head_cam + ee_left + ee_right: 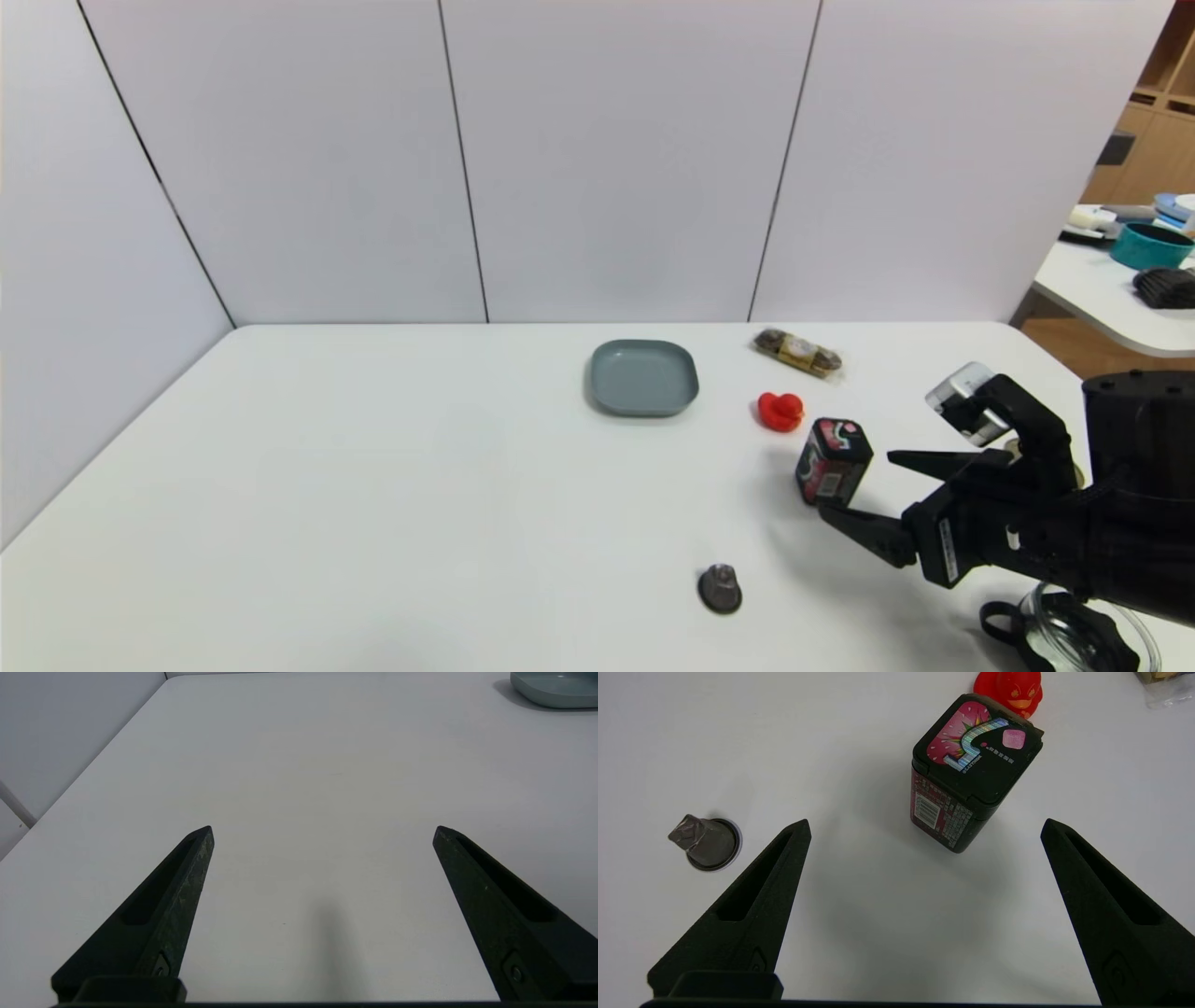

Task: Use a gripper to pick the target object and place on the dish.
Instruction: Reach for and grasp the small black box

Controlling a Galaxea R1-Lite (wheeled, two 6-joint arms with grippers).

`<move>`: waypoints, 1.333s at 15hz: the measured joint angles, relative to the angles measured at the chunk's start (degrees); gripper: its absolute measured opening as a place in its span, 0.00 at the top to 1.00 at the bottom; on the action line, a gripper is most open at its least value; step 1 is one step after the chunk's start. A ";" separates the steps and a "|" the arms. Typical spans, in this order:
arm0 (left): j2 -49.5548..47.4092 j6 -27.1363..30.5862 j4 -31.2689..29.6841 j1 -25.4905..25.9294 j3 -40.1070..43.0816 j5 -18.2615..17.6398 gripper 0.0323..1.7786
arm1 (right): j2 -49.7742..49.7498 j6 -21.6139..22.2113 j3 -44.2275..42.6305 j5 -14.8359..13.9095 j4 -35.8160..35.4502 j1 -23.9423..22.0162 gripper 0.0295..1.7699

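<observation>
Two black fingers of the right pincer (859, 485) stand spread wide with nothing between them, hovering low over the white worktop (373, 485) just beside the black box (833, 460). From the right wrist, the box (971, 772) stands upright ahead of the gap, apart from both fingertips, its barcode label facing the pincer. Just behind the box sits a red toy duck (780, 411), and farther back lies a clear-wrapped pack of gold sweets (798, 352). The grey-blue dish (643, 376) rests toward the middle of the worktop, well apart from the box, with nothing on it. A small dark cone-shaped piece (720, 588) lies nearer the robot. The left pincer (322, 833) is also spread wide, holding nothing, over bare worktop.
</observation>
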 joint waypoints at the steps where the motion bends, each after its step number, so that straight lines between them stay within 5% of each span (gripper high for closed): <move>1: 0.00 0.00 0.00 0.00 0.00 0.02 0.05 | 1.24 0.06 0.22 -0.06 -0.69 0.05 0.03; 6: 0.00 0.00 0.00 0.00 0.00 0.02 0.05 | 6.73 2.73 0.26 -1.51 -6.10 0.30 0.03; 20: 0.00 -0.02 0.00 0.00 0.00 0.02 0.05 | 15.06 13.30 -1.12 -14.59 -14.77 6.03 0.03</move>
